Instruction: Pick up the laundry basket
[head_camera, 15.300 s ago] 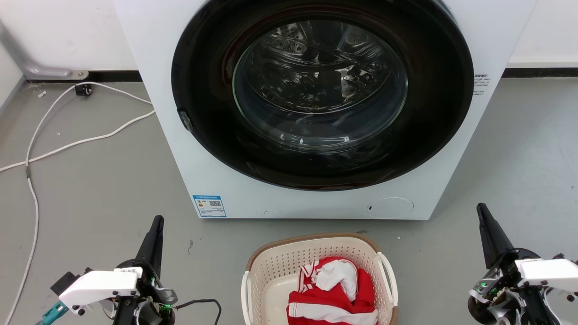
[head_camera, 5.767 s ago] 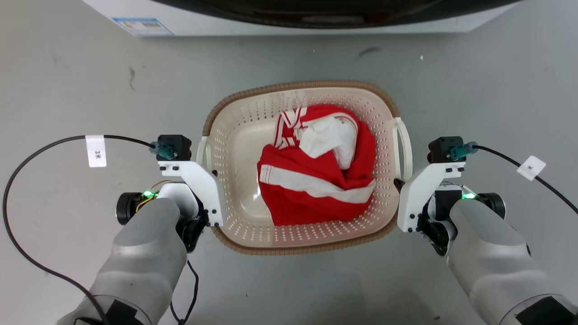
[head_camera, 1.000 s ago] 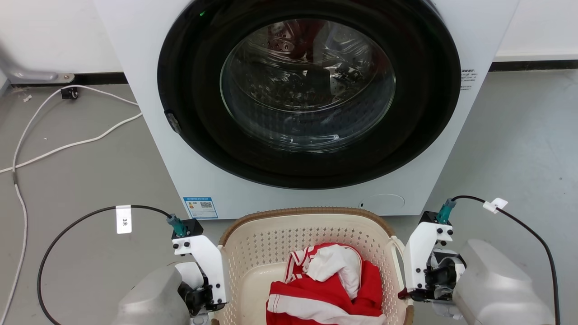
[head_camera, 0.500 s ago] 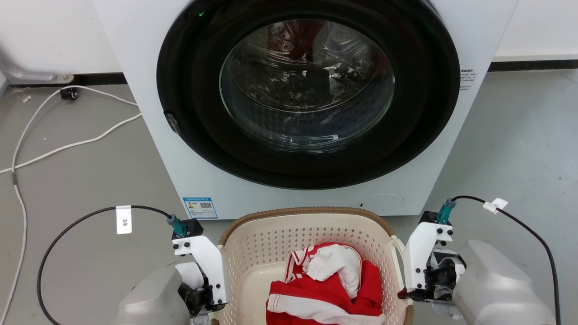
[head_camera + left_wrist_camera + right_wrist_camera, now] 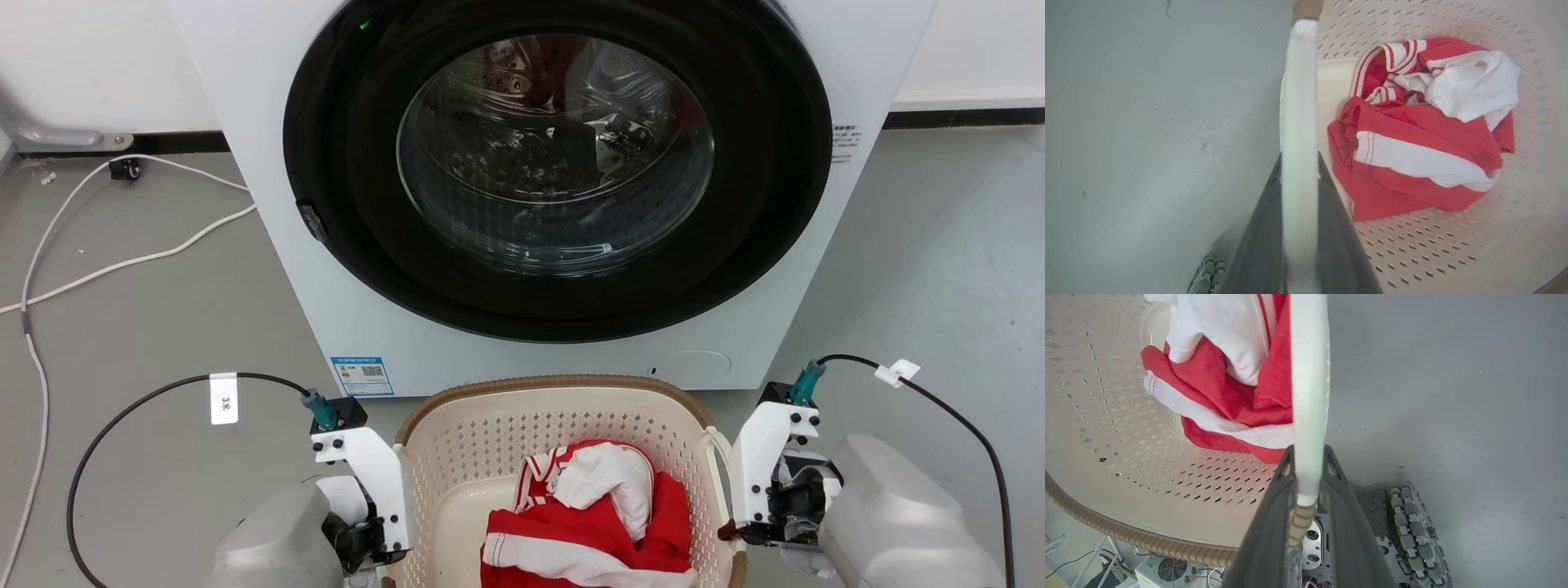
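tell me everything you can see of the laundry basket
The laundry basket is cream perforated plastic, rounded-rectangular, with a brown woven-look rim and white side handles. It is upright before the washer, holding a crumpled red and white garment. The left claw is shut on its left handle, the right claw on its right handle; it looks lifted off the floor.
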Motion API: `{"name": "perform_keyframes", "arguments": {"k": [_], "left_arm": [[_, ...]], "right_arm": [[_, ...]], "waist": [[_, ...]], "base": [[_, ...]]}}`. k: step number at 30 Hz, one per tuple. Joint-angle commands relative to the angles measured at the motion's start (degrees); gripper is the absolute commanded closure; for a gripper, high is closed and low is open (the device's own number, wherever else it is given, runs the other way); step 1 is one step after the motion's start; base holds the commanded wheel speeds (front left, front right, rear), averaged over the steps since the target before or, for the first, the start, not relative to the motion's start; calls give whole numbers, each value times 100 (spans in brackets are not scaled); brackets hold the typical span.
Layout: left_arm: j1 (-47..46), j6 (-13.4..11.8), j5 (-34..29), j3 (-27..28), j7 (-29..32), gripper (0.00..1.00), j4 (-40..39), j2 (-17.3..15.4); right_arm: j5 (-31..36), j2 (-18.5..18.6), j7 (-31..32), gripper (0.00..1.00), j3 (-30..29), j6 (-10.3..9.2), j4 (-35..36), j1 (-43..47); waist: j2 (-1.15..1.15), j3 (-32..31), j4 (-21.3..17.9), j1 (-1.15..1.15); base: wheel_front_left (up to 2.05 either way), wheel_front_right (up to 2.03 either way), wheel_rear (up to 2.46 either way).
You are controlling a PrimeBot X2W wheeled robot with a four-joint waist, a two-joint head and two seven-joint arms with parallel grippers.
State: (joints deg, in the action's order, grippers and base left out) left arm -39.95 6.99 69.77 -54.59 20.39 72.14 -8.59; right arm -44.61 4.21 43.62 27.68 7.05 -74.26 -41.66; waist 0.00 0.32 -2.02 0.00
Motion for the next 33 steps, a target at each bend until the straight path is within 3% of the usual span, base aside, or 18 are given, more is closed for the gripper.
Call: {"name": "perform_keyframes", "arguments": {"k": [1,33], "left_arm": [[17,91,60,-9,-29,100,-137,258],[84,91,204,-170,-128,100,-137,250]], "right_arm": [[-133,-245,-23,100,-13,82,79,1],[-267,-253,-49,100,93,82,82,73]], "waist": [[0,-3,2,0],[0,-13,-21,0]], "base": [[0,0,0],[0,0,0]]}}
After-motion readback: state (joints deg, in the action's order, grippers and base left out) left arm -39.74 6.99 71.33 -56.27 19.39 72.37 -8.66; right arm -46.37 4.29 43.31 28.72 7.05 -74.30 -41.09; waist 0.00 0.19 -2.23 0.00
